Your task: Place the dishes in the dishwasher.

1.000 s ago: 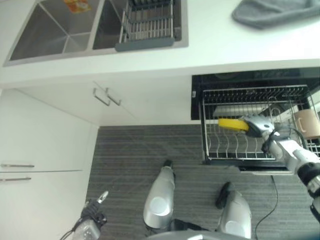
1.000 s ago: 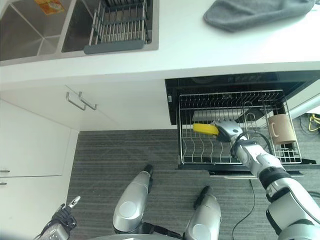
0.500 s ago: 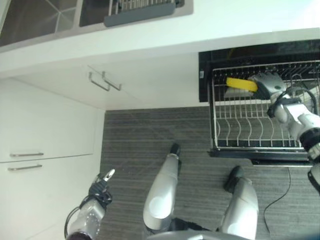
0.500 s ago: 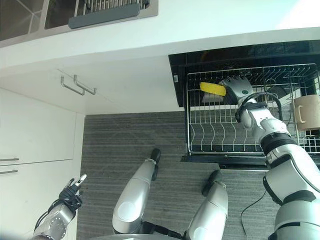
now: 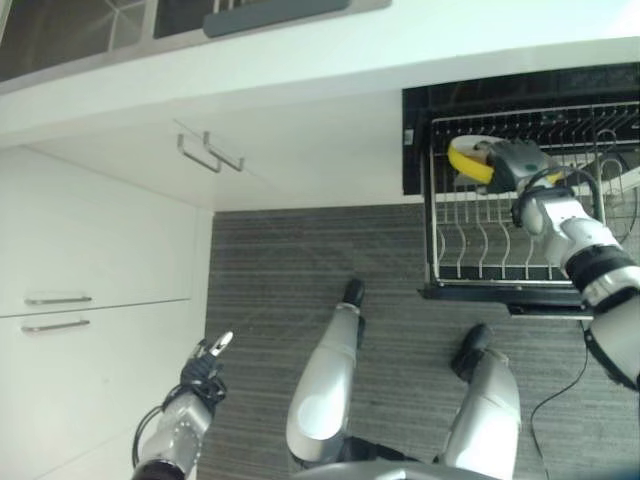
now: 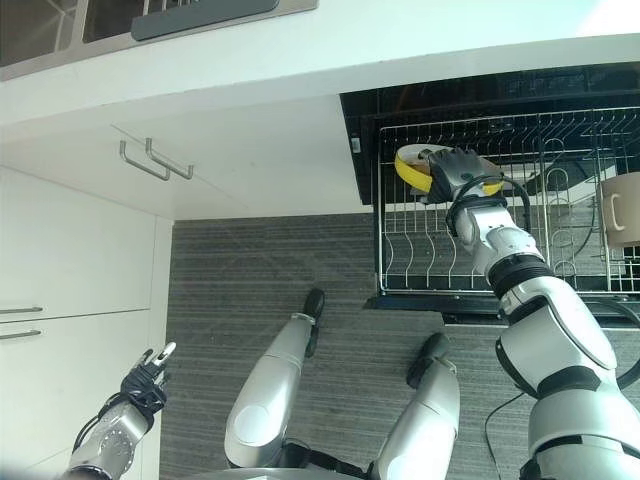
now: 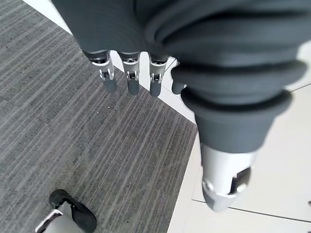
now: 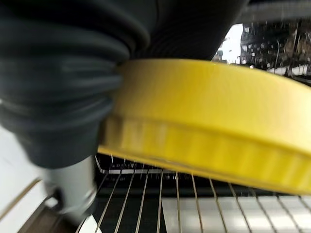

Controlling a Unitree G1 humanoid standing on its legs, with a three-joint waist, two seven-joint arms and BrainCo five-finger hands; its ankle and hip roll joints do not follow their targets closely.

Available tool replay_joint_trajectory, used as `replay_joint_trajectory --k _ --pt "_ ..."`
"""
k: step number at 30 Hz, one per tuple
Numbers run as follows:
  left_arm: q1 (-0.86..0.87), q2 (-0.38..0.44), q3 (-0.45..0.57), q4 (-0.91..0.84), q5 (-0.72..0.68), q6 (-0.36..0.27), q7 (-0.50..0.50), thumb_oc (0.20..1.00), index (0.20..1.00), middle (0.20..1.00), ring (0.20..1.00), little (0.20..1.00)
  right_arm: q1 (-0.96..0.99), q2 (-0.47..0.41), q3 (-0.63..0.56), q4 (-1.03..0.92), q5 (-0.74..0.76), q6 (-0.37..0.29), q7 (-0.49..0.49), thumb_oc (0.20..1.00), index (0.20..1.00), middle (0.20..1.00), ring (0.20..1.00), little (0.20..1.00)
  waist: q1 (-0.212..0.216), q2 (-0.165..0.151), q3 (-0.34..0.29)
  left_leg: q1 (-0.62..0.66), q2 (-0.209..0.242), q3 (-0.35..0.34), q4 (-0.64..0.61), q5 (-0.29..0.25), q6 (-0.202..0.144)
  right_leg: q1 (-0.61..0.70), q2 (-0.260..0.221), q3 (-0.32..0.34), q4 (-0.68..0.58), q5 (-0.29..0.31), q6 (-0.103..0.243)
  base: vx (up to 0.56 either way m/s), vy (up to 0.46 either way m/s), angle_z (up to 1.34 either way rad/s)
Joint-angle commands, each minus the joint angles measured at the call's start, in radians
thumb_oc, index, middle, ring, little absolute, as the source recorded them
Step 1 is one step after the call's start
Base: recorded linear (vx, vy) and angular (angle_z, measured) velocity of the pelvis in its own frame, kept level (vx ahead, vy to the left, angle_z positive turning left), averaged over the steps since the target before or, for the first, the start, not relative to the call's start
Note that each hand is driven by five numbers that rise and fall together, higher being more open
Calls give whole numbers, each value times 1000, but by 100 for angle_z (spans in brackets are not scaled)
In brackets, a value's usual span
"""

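A yellow plate [image 5: 463,158] is tilted over the back left of the dishwasher's pulled-out wire rack [image 5: 470,290]. My right hand [image 6: 458,172] is opening at the plate's rim, seen close up as a yellow disc [image 8: 209,121] above the rack's tines. A beige mug [image 6: 622,208] stands at the rack's right side. My left hand [image 5: 205,360] hangs low beside the white cabinets with straight fingers [image 7: 129,77] and nothing in it.
The white counter edge [image 5: 300,70] runs above the open dishwasher [image 6: 480,90]. A sink with a dark-edged wire drainer [image 6: 210,10] sits at the top left. White cabinet doors with metal handles [image 5: 205,155] line the left side above grey striped floor [image 5: 270,280].
My right hand has drawn the yellow plate left and turned it from standing on edge towards flat over the rack. The camera has shifted. The left hand barely moved.
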Motion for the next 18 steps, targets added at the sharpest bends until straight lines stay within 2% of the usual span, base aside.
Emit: replay_joint_trajectory --k 1,2,3,15,18 --pt "-15 85 -16 21 -9 -30 1 1000 1000 1000 1000 1000 108 23 -5 139 125 32 205 1000 1000 1000 1000 1000 41 14 -14 -40 -19 -9 0 26 52 -8 6 -8 49 -13 -19 0 0 0" --pt "-18 85 -17 22 -7 -31 1 1000 1000 1000 1000 1000 109 25 -11 141 139 39 220 1000 1000 1000 1000 1000 41 13 -14 -40 -19 -9 -1 27 52 -8 7 -8 49 -13 -20 54 -23 1" --pt "-17 87 -19 16 -6 -27 7 1000 1000 1000 1000 1000 121 28 -19 146 168 50 238 1000 1000 1000 1000 1000 41 11 -14 -27 -18 -7 8 -1 50 2 6 -4 60 -38 -12 55 -29 0" --pt "-35 86 -18 2 11 -5 24 1000 1000 1000 1000 1000 125 45 -101 194 272 99 329 1000 1000 1000 1000 1000 44 6 -14 -28 -30 -9 13 0 57 -5 4 -12 68 -34 -16 1 -3 3" --pt "-36 84 -18 10 8 -10 20 1000 1000 1000 1000 1000 130 52 -128 206 346 111 344 1000 1000 1000 1000 1000 43 8 -14 -31 -33 -8 14 1 59 -8 6 -10 68 -32 -18 0 0 0"
